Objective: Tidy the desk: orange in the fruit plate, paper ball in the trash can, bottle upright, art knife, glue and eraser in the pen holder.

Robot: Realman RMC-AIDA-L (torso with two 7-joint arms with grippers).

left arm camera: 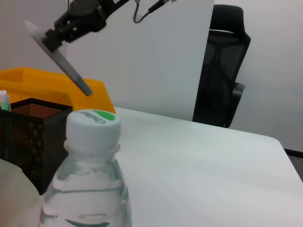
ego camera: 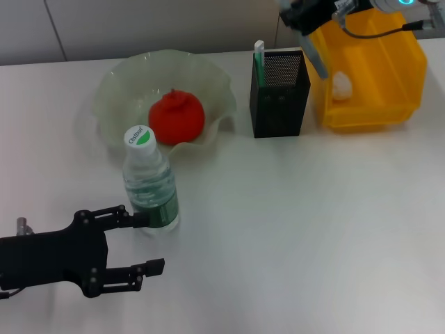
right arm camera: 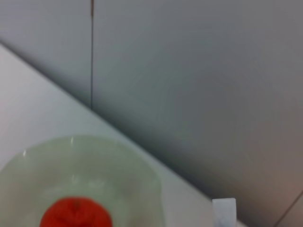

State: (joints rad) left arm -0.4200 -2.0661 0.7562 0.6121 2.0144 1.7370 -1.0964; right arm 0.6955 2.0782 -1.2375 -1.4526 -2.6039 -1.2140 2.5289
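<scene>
round red-orange fruit (ego camera: 176, 117) | pale-green wavy glass plate (ego camera: 118, 85) | black mesh pen holder (ego camera: 280, 103) | yellow plastic bin (ego camera: 389, 69) | clear water bottle, white-and-green cap (ego camera: 150, 186) | white tabletop (ego camera: 313, 223)

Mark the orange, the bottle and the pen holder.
orange (ego camera: 176, 116), head view, middle of the fruit.
bottle (ego camera: 148, 188), head view, clear body above the label.
pen holder (ego camera: 281, 103), head view, front mesh wall.

My desk (ego camera: 299, 229) is plain white and evenly lit. Behind it runs a pale grey wall (ego camera: 139, 24) with thin vertical seams. Off to one side a white panel (left arm camera: 156, 56) stands at the desk's edge, and beside that a black office chair (left arm camera: 220, 66) sits against a light wall.
</scene>
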